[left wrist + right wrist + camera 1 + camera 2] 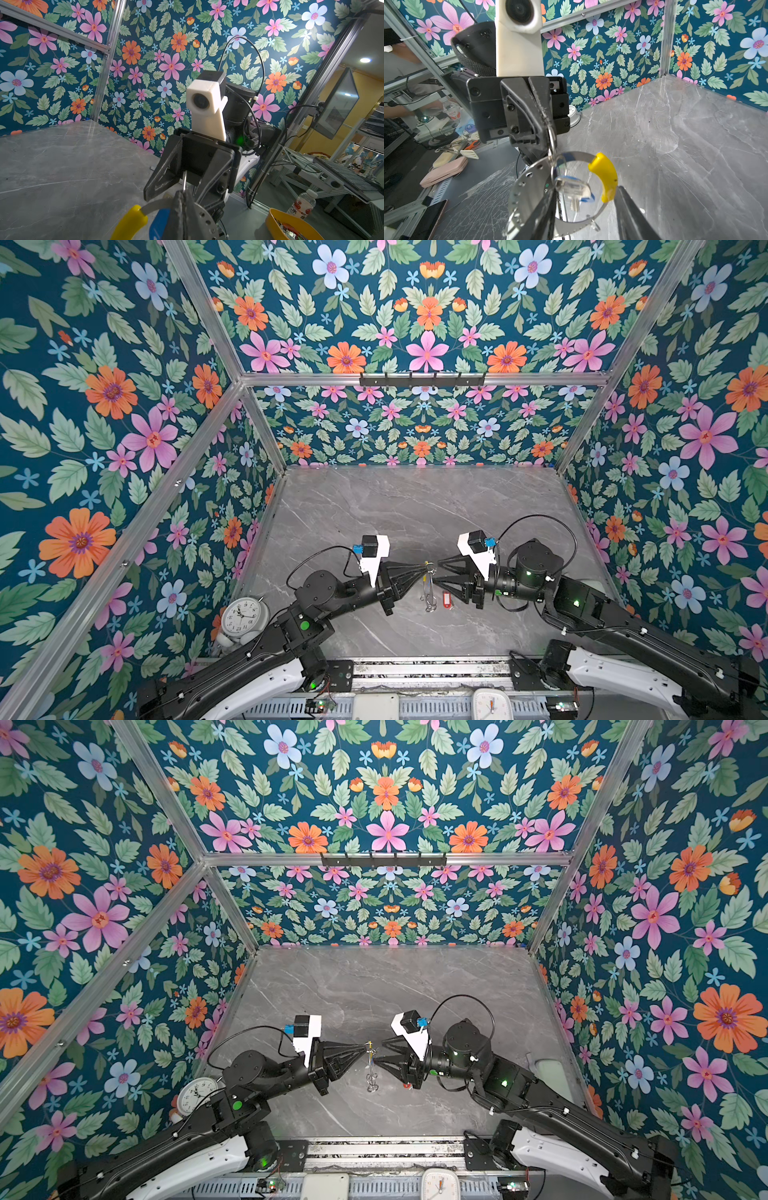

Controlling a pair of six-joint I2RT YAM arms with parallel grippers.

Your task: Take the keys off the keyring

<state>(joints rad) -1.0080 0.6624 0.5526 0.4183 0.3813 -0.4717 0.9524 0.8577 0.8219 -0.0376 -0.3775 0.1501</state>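
Nearest the lens in both top views, a white box [376,705] and a square clock [490,703] sit at the front edge, below the arm bases. At far left a round clock [240,615] leans in the corner of the grey table [374,510], beside the left arm.

From there the left arm reaches toward the middle. The left gripper [423,568] has its fingers pressed together, pinching the top of the keyring [578,155], which hangs below the tips above the table's near middle. Whether its low end touches the table cannot be told. In the right wrist view a yellow sleeve [604,176] covers one curved stretch of the hoop. The blue key [572,190] hangs inside the hoop on a small split ring that sits right at the left fingertips.

Facing it tip to tip, the right gripper [434,571] stands with jaws spread, one finger on either side of the blue key. Whether either finger touches the wire cannot be told.

Just right of the hanging hoop, under the right gripper, the red key [446,600] lies flat on the table, off the keyring. Only its tag shows clearly.
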